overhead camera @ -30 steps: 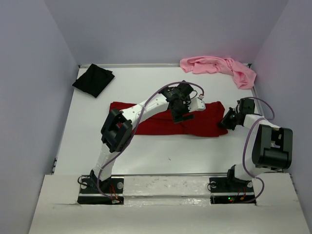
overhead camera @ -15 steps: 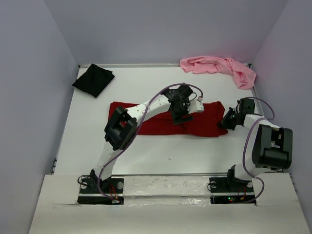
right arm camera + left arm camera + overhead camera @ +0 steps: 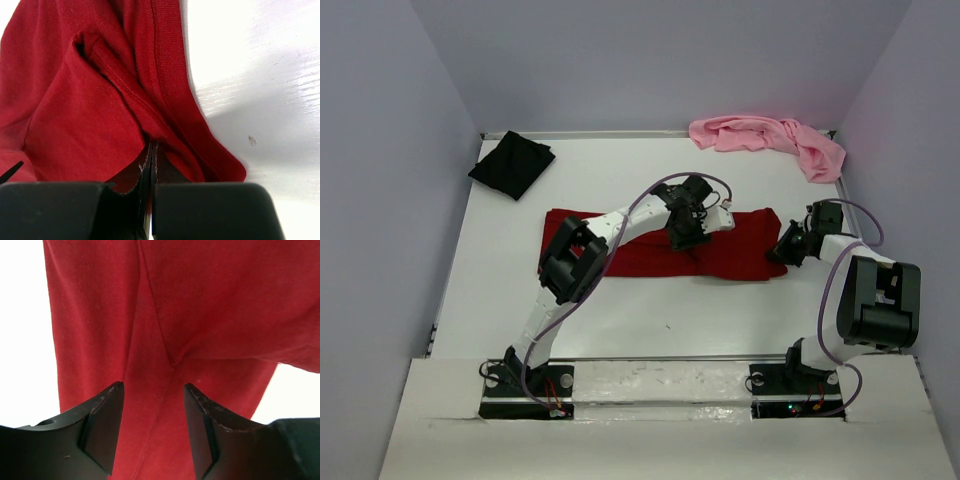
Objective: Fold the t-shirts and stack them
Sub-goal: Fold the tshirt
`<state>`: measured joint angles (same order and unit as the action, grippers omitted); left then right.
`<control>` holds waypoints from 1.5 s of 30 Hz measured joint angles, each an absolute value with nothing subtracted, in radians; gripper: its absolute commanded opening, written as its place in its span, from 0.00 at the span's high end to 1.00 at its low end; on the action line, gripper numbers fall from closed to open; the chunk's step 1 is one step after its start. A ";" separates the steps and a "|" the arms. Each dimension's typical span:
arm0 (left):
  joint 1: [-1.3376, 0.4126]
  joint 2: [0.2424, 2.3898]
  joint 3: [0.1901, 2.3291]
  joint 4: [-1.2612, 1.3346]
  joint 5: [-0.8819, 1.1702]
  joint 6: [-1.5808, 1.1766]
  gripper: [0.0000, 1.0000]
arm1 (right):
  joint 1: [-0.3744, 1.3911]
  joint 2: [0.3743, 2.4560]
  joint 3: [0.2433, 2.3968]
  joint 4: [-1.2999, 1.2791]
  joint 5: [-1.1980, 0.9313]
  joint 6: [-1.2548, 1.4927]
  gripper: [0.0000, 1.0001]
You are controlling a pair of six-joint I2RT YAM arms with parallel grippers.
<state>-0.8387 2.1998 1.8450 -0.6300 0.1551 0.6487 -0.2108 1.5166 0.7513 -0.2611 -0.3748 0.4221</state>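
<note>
Now, from above, the dark red shirt [image 3: 735, 258] is lying on the table [image 3: 620, 315]. Left wrist: the left gripper [image 3: 153, 390] is hovering parted over a crease. Right wrist: the right gripper [image 3: 151, 146] is pinching its edge. I think folding is starting; left needs to pinch next.

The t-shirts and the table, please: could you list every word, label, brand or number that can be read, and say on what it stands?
None: no text can be read in any view.
The dark red t-shirt, the black t-shirt and the light pink t-shirt show plain cloth, with no print or tag.
The table bears no writing.
</note>
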 measured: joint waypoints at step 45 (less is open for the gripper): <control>-0.796 2.247 1.855 -0.587 0.206 0.653 1.00 | -0.211 1.516 0.751 -0.261 -0.374 0.422 1.00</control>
